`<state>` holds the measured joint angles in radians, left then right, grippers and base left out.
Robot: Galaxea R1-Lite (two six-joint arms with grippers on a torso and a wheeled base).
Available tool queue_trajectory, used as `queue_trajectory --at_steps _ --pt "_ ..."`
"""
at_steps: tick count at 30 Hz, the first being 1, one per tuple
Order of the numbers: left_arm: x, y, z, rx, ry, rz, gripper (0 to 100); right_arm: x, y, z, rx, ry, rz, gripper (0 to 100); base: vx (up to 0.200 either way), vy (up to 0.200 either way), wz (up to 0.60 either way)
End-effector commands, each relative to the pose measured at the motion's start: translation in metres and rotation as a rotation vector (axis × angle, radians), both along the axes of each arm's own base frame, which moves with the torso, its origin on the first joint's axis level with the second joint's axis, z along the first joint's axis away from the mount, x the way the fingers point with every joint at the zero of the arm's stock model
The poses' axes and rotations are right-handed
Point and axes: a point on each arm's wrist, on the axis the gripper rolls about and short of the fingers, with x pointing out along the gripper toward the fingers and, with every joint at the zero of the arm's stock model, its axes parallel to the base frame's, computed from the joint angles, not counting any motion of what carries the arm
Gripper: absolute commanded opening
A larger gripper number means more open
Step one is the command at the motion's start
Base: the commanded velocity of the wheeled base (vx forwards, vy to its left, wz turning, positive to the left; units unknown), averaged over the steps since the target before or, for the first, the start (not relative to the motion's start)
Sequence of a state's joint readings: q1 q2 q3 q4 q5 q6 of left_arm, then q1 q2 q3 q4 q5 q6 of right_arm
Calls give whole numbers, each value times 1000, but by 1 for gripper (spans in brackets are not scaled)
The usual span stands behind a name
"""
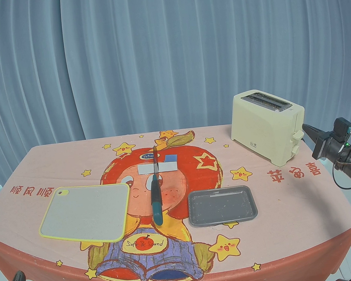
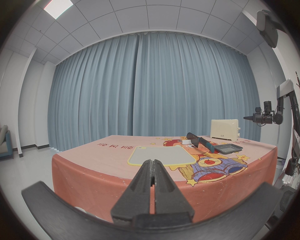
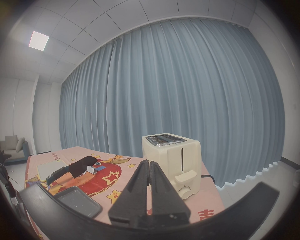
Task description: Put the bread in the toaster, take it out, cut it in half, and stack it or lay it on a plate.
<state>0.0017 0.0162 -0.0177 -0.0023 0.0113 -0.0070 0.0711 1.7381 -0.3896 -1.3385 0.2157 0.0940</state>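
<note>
Blue curtains [image 1: 166, 52] back my pink table [image 1: 291, 213], cutting board [image 1: 86, 213] left, knife [image 1: 155, 188] centre, grey tray [image 1: 222, 205] and toaster [image 1: 267, 127] right, while my left gripper [image 2: 153, 165] and right gripper [image 3: 149, 165] hang clenched, empty.

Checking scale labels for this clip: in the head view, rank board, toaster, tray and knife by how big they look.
Largest: board and toaster, which are too close to rank firmly, and the toaster sits farther off.
Next: tray.
Smallest: knife.
</note>
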Motion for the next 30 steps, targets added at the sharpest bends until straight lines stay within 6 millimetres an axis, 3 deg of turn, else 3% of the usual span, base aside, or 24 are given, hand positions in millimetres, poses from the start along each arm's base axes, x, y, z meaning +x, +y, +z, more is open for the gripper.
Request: queue_trajectory --at_steps 1,8,20,30 --pt "0 0 -5 -1 2 1 0 -4 5 -2 -3 11 22 0 0 0 0" --pt "0 0 -5 -1 1 -1 0 -12 7 -5 -11 25 36 0 0 0 0" --pt "0 0 -5 -1 2 1 0 -36 -11 14 -12 2 98 0 0 0 0" --pt "0 0 -5 -1 1 -1 0 -37 -20 -2 3 159 130 0 0 0 0"
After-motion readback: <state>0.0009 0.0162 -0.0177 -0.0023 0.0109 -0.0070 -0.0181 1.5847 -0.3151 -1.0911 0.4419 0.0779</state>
